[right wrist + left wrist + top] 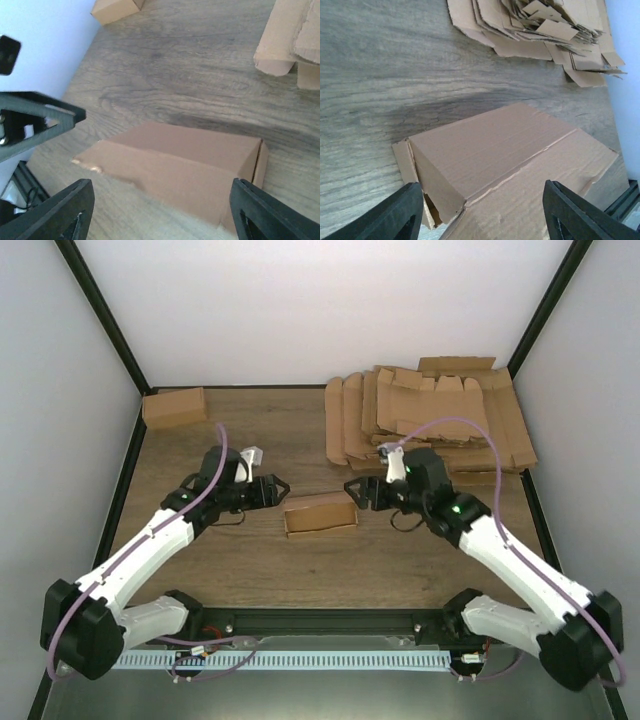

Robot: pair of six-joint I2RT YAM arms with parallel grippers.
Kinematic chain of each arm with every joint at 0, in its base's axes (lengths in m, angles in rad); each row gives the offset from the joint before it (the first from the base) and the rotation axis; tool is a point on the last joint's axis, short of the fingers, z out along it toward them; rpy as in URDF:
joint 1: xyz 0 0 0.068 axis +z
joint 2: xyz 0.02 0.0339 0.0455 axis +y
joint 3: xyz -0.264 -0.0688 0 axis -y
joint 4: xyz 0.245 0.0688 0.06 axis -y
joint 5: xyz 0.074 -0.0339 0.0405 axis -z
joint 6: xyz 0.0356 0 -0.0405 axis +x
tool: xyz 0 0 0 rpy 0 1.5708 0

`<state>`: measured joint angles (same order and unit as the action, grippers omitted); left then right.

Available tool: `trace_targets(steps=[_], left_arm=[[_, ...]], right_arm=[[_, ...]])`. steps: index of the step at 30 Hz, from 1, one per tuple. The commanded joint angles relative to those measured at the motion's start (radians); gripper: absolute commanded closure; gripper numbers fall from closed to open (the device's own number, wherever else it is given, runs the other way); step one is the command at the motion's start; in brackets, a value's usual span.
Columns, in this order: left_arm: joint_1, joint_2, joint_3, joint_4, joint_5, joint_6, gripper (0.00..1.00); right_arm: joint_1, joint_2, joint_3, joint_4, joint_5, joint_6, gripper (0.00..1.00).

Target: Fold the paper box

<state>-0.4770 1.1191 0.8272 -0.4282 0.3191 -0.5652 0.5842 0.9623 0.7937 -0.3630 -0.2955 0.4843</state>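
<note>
A brown paper box [320,513] lies folded up on the wooden table between my two grippers. My left gripper [277,487] is open and empty, just left of the box's left end. My right gripper [354,490] is open and empty, just right of its right end. In the left wrist view the box [510,160] fills the space ahead of the open fingers [395,215], with a side flap partly tucked at its near corner. In the right wrist view the box [180,165] lies ahead of the spread fingers [60,210], closed, with one flap edge showing at its right end.
A stack of flat unfolded cardboard blanks [430,420] lies at the back right. A finished folded box [174,407] sits at the back left by the wall. Black frame posts and white walls bound the table.
</note>
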Motion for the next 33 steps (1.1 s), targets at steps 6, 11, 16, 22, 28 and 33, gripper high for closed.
trace_targets(steps=[6, 11, 16, 22, 28, 33], left_arm=[[0.008, 0.072, -0.052, 0.096, 0.108, -0.035, 0.45], [0.007, 0.097, -0.111, 0.182, 0.171, -0.076, 0.56], [0.006, 0.13, -0.174, 0.228, 0.207, -0.092, 0.7], [0.004, 0.156, -0.238, 0.267, 0.207, -0.087, 0.75], [0.003, 0.176, -0.272, 0.255, 0.175, -0.051, 0.77], [0.002, 0.184, -0.281, 0.256, 0.173, -0.042, 0.76]], right_arm=[[-0.109, 0.325, 0.117, 0.004, -0.119, 0.052, 0.35], [-0.124, 0.399, 0.078, 0.088, -0.203, 0.082, 0.48], [-0.124, 0.431, -0.002, 0.17, -0.304, 0.112, 0.65], [-0.124, 0.449, -0.074, 0.187, -0.268, 0.102, 0.72], [-0.124, 0.475, -0.145, 0.226, -0.26, 0.097, 0.77], [-0.124, 0.5, -0.184, 0.262, -0.281, 0.108, 0.82]])
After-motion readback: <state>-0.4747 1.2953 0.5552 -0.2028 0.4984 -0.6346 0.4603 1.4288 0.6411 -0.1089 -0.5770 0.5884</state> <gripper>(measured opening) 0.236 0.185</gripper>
